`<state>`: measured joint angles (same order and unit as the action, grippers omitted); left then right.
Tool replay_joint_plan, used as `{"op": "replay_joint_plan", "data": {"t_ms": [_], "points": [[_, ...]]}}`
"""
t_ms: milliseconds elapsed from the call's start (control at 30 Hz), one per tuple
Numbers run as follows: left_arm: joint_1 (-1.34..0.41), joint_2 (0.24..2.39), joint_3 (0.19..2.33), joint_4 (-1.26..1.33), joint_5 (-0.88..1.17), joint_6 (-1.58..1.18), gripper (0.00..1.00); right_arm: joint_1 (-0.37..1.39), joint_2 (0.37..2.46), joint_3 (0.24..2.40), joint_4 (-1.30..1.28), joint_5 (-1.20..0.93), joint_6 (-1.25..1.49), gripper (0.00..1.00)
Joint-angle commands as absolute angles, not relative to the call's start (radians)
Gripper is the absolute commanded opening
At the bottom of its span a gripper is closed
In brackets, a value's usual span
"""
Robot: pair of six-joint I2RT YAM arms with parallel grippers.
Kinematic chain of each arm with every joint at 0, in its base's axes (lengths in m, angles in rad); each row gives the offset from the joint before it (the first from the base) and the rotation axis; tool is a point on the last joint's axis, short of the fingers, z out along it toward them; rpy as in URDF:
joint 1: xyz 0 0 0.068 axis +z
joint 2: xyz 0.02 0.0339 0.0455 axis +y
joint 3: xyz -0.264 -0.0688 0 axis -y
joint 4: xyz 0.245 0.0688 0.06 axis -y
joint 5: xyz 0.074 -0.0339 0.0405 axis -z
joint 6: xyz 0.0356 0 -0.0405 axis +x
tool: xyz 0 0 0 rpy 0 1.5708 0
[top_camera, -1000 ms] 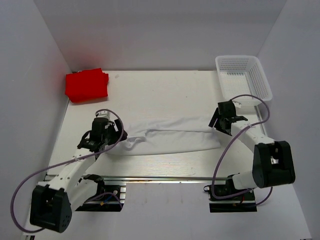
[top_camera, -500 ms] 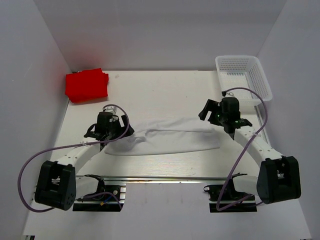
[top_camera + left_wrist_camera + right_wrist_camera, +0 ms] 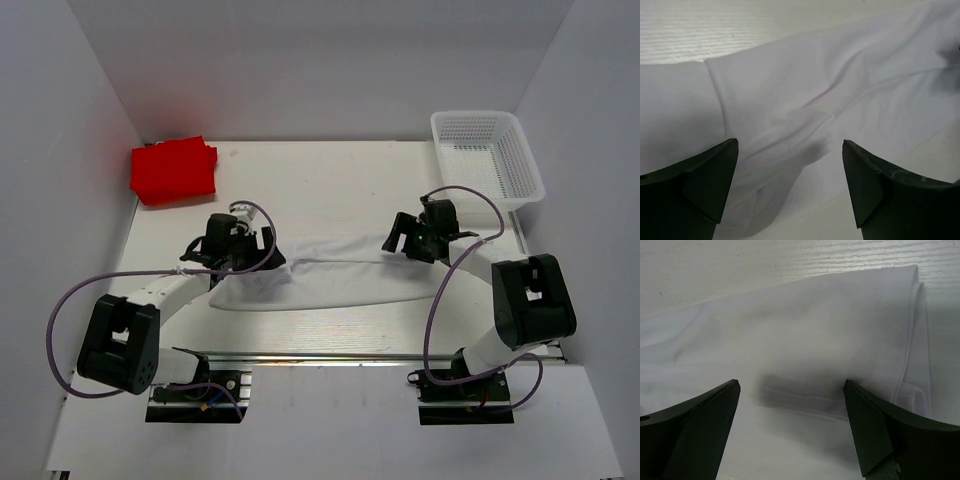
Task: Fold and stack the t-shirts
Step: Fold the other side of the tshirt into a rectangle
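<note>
The white t-shirt [image 3: 340,275] lies folded into a long band across the middle of the table. The red t-shirt [image 3: 172,170] sits folded at the back left corner. My left gripper [image 3: 265,256] hovers open over the band's left end. In the left wrist view, creased white cloth [image 3: 790,85] fills the space ahead of the open left gripper [image 3: 790,145]. My right gripper [image 3: 397,237] is open over the band's right end. The right wrist view shows a hemmed edge of the white t-shirt [image 3: 815,325] ahead of the open right gripper [image 3: 791,383]. Neither gripper holds anything.
A white mesh basket [image 3: 485,115] stands at the back right corner. White walls close in the table on three sides. Bare tabletop [image 3: 330,190] stretches behind the white shirt. Purple cables loop from both arms.
Both arms swung inward over the white shirt's ends, the left gripper moving right and the right gripper moving left. Both sets of jaws stayed open.
</note>
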<state>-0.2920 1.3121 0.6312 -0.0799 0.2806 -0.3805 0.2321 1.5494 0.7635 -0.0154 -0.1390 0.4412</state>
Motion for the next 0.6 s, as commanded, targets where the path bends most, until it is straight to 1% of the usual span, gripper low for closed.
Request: {"op": "replay_joint_plan", "data": {"t_ms": [0, 100, 267, 400, 500, 567], "points": [[-0.316, 1.327, 0.640, -0.121, 0.380, -0.344, 0.93, 0.230, 1.565, 0.807, 0.038, -0.158, 0.453, 0.90], [-0.327, 1.327, 0.603, -0.143, 0.414, -0.356, 0.93, 0.232, 1.577, 0.813, 0.020, -0.149, 0.454, 0.90], [-0.357, 1.263, 0.563, -0.144, 0.554, -0.379, 0.93, 0.230, 1.611, 0.816, 0.012, -0.146, 0.459, 0.90], [-0.391, 1.218, 0.511, -0.170, 0.522, -0.379, 0.93, 0.230, 1.620, 0.813, 0.012, -0.137, 0.459, 0.90], [-0.402, 1.262, 0.511, -0.188, 0.512, -0.391, 0.90, 0.232, 1.628, 0.815, 0.006, -0.136, 0.462, 0.90], [-0.411, 1.285, 0.511, -0.210, 0.460, -0.391, 0.89, 0.232, 1.631, 0.815, 0.005, -0.141, 0.459, 0.90]]}}
